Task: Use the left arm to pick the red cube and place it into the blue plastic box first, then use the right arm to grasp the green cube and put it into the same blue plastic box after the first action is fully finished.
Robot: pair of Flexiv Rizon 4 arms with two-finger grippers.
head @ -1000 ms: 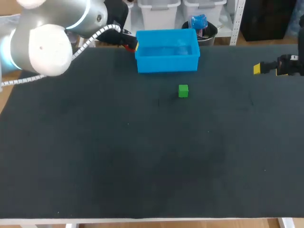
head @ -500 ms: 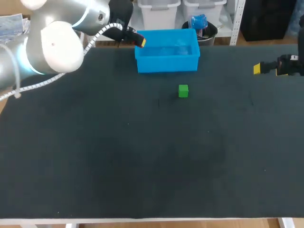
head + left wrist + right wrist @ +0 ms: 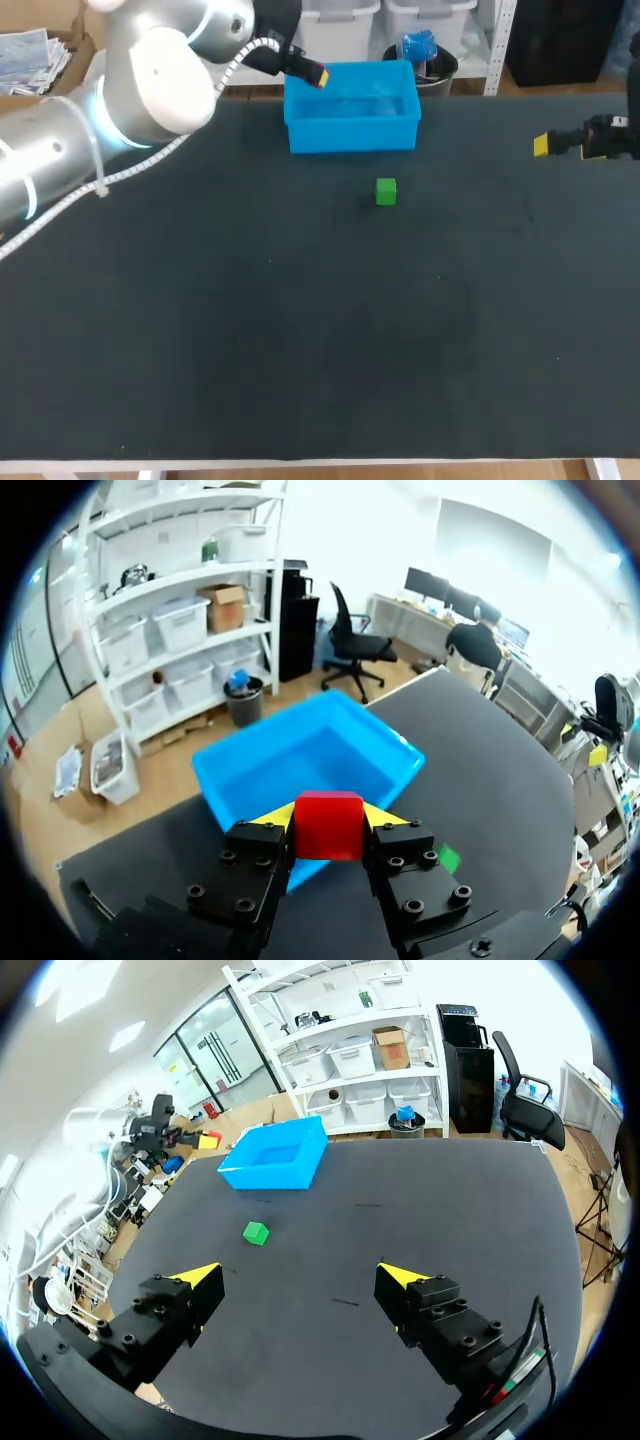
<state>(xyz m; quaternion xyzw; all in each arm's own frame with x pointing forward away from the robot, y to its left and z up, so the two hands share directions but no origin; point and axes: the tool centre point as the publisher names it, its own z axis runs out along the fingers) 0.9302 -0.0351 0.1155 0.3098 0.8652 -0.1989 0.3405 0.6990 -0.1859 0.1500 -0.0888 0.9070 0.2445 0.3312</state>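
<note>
The red cube sits between the yellow tips of my left gripper, which is shut on it. In the head view that gripper hangs above the left end of the blue plastic box, the cube mostly hidden there. The left wrist view has the box directly ahead of the fingers, with nothing inside it. The green cube rests on the black table in front of the box, also seen as the green cube. My right gripper stands open at the table's right side, far from both cubes.
The black table stretches wide in front of the box and the green cube. My left arm's big white elbow looms over the back left corner. The right gripper hovers near the right edge.
My left gripper has carried the red cube rightward, from beside the box's left corner to above its left end. The right arm and the green cube have stayed put.
</note>
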